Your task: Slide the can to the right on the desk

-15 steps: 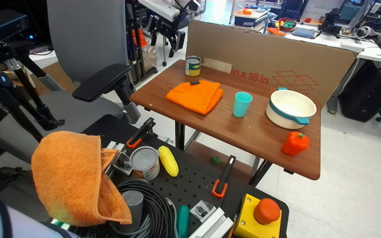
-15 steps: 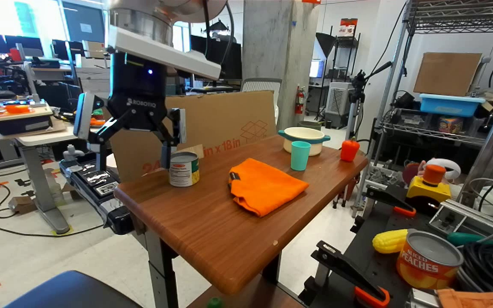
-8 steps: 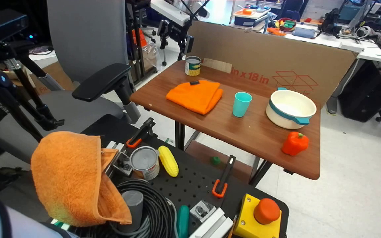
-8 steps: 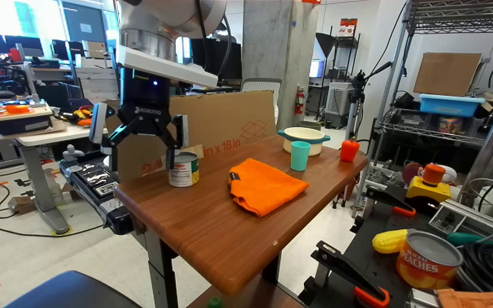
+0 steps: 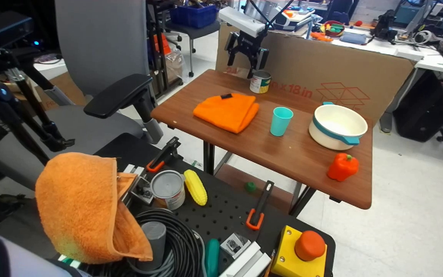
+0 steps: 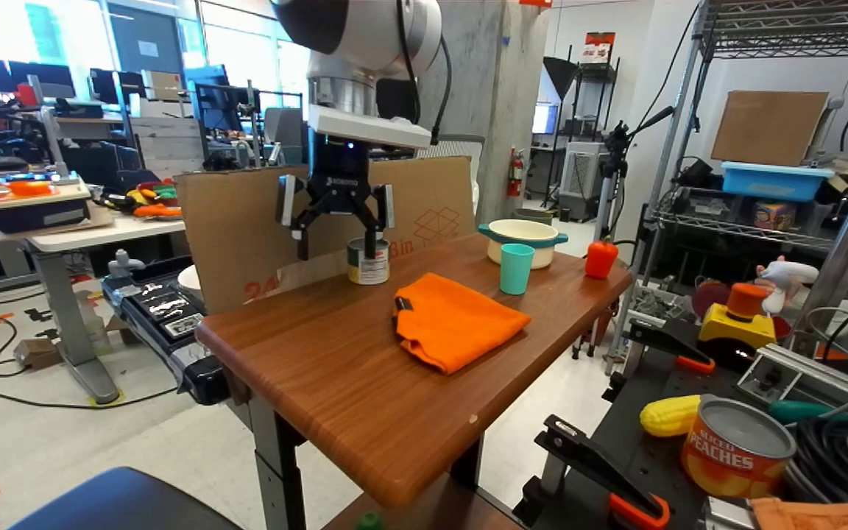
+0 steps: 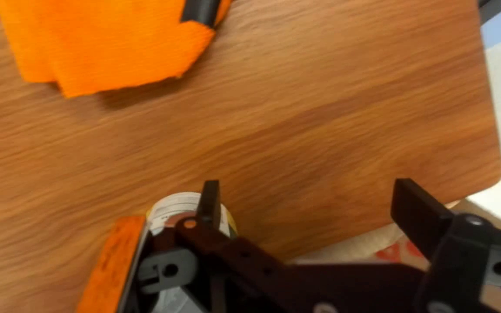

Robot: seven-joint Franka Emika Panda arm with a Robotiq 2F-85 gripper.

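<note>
The can (image 5: 259, 85) stands upright on the brown wood desk (image 5: 185, 104), near the cardboard panel at its back edge. It also shows in an exterior view (image 6: 372, 272), white label part facing out. In the wrist view the can (image 7: 170, 208) is partly hidden behind one finger. My gripper (image 5: 240, 67) is open, its fingers wide apart with nothing between them. It also shows open in an exterior view (image 6: 336, 250) and in the wrist view (image 7: 307, 191). One fingertip is at the can's upper side, overlapping it; the can is outside the jaws. Whether they touch is hard to tell.
A folded orange cloth (image 5: 227, 113) lies in front of the can. A teal cup (image 5: 282, 121), a cream pot (image 5: 335, 132) with teal handles and a red pepper (image 5: 343, 167) stand farther along the desk. The cardboard panel (image 5: 321, 69) borders the back edge.
The gripper has moved rightward in both exterior views, staying open. The can has shifted rightward along the panel and turned, so a different part of its label shows.
</note>
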